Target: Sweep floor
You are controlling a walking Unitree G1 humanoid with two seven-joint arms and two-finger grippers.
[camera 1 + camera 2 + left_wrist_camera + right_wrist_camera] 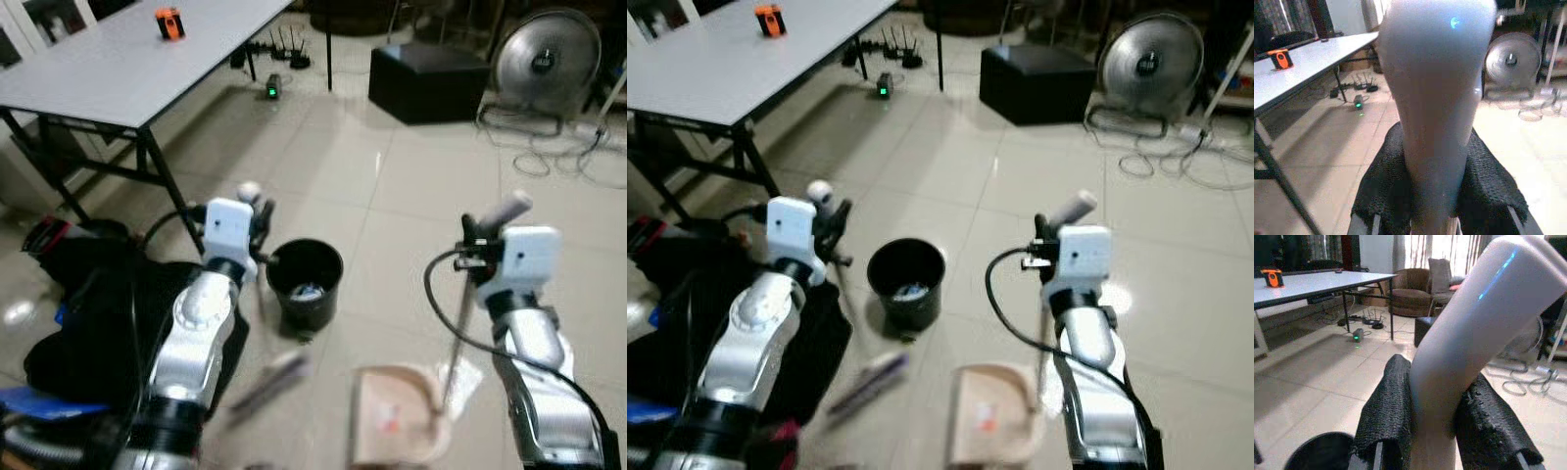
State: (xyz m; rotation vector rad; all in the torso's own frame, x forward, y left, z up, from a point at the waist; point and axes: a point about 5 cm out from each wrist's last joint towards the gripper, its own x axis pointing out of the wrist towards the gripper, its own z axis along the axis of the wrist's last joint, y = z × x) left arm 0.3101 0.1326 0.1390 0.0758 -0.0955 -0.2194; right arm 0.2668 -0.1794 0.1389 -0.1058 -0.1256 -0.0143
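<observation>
- Left gripper raised above the tiled floor, its 2 black fingers clamped on the pale broom handle.
- Broom handle's rounded top poking out just above that gripper; blurred broom head low down on the floor, in front of the bin.
- Right gripper at similar height on the right, 2 black fingers closed around the white dustpan handle, which tilts out of the grip.
- Thin dustpan shaft dropping from that gripper to the beige dustpan resting on the floor, an orange scrap lying in the pan.
- Black bin standing upright on the floor between the 2 arms, nearer the left one, with something pale inside.
- White table on black legs at upper left, small orange object on its top.
- Black box and round fan at the far side, loose cables on the tiles beside them.
- Black bag lying beside the left arm, under the table's near edge.
</observation>
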